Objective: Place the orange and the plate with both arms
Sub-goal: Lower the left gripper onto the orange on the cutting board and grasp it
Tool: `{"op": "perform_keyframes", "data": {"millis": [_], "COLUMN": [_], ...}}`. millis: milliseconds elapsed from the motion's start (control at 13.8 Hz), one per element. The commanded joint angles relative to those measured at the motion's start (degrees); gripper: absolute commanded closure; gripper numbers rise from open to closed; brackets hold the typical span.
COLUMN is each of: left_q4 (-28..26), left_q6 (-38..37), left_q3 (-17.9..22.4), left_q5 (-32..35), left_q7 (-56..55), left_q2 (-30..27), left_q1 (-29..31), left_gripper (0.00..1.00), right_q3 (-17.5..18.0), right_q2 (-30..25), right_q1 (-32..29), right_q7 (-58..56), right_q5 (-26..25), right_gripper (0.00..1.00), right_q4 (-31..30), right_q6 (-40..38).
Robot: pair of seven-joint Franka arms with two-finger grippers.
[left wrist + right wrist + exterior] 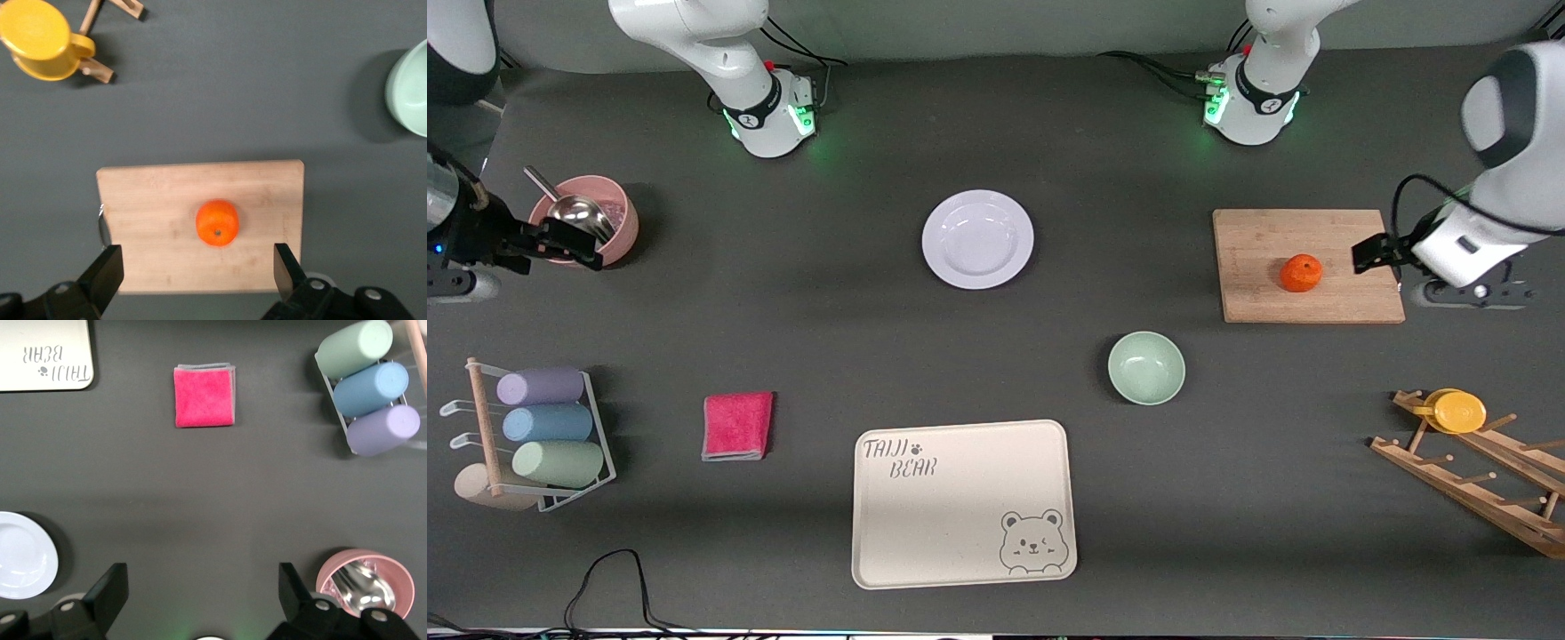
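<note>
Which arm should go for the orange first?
Left. Its open hand is over the cutting board's edge, right by the orange. The right hand, also open, waits over the pink bowl.

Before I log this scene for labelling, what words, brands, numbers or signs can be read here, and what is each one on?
"TAIJI BEAR", with a paw print after TAIJI: printed on a corner of the cream tray, which also bears a winking bear drawing; it shows upside down in the right wrist view.
Small dark marks on the arm bases: too small to read.
Nothing readable on the plate, orange, cutting board or bowl.
</note>
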Motion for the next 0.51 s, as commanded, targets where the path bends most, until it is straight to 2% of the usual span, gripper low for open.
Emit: {"op": "perform_keyframes", "data": {"millis": [0,145,436], "left_q4": [-13.9,-22.4,-28.5], "left_q6": [16.5,29.5,40.7], "left_q3": [0.1,0.1,0.1], "left_q5": [0.7,0.6,0.6], "left_q7": [0.5,0.5,0.5], "left_q2": [-2.2,-1.2,5.6], "left_q1": [-0.3,-0.4,0.1], "left_gripper": [0.00,0.00,0.00], "right_q3": [0.2,0.2,0.3], "right_q2": [-7.4,-10.0,-14.6], "right_q1": [3.0,5.1,10.0], "right_q7": [5.3,9.1,16.3], "right_q5": [0.7,0.7,0.7], "right_gripper": [0.00,0.00,0.00], "right_q4": [-6.3,-8.3,-13.6], "right_q6": [-0.1,-0.1,1.3]}}
